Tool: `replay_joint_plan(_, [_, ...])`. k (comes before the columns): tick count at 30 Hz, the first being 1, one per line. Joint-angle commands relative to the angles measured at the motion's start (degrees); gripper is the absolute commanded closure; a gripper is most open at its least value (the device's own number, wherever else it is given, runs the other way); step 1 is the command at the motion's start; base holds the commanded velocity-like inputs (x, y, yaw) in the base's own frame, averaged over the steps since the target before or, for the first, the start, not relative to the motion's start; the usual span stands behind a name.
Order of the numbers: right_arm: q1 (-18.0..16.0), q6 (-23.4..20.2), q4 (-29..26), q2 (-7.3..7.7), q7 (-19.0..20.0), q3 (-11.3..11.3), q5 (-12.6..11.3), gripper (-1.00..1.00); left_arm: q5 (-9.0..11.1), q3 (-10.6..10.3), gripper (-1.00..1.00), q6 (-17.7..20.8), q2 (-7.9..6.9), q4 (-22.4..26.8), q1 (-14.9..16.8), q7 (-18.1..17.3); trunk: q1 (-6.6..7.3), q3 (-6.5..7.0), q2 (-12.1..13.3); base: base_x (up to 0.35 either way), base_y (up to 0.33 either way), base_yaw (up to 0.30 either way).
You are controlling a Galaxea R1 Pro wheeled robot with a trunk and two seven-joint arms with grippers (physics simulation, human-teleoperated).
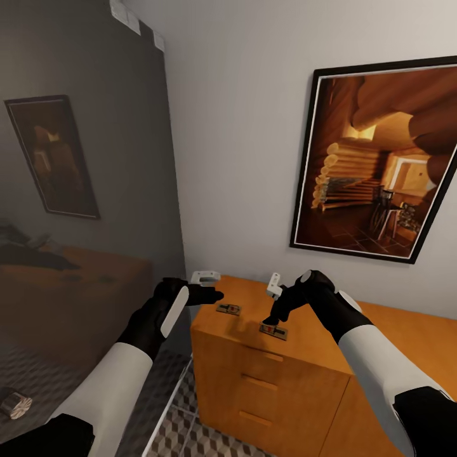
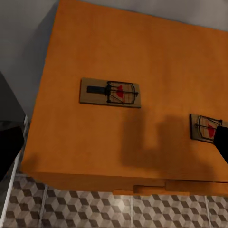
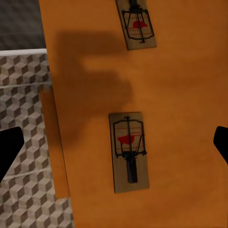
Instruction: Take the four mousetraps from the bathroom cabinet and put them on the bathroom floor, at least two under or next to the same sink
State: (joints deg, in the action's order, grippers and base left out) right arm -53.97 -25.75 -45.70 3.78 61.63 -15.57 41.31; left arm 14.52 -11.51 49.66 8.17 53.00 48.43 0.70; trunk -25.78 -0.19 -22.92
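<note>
Grey-tinted glass closed off the shower side at my far left, with cube-patterned bathroom floor (image 1: pixel 209 438) tiles below it, matte and pale-grouted. My left gripper (image 1: pixel 212 287) hovered off the corner of the cabinet (image 1: pixel 266 381); I could not tell how far its fingers were parted, and nothing was between them that I could see. Two mousetraps lay flat on the smooth orange-brown wooden top: the far mousetrap (image 1: pixel 228 309) near the left edge, the near mousetrap (image 1: pixel 273 331) close to the front edge, both thin brown boards with dark wire springs and a red patch. My right gripper (image 1: pixel 271 317) hung just above the near one, fingers spread wide on either side and holding nothing. I judged the task barely begun: none lay on the tiles I could see, and only two traps were visible. On the white wall at right hung a black-framed log-cabin picture (image 1: pixel 374 158).
</note>
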Motion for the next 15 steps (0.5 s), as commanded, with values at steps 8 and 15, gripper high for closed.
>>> replay_joint_plan(8, [0.0, 0.0, 0.0, 0.0, 0.0, 0.0, 0.1, -1.0, 0.0, 0.0, -1.0, 0.0, 0.06, 0.0, 0.0, 0.0, 0.0, 0.0, 0.0, 0.0, 0.0, 0.055])
replay_joint_plan(15, [0.0, 0.0, 0.0, 0.0, -0.1, -0.1, 0.1, -1.0, 0.0, 0.0, -1.0, -0.1, 0.08, 0.0, 0.0, 0.0, 0.0, 0.0, 0.0, 0.0, 0.0, 0.008])
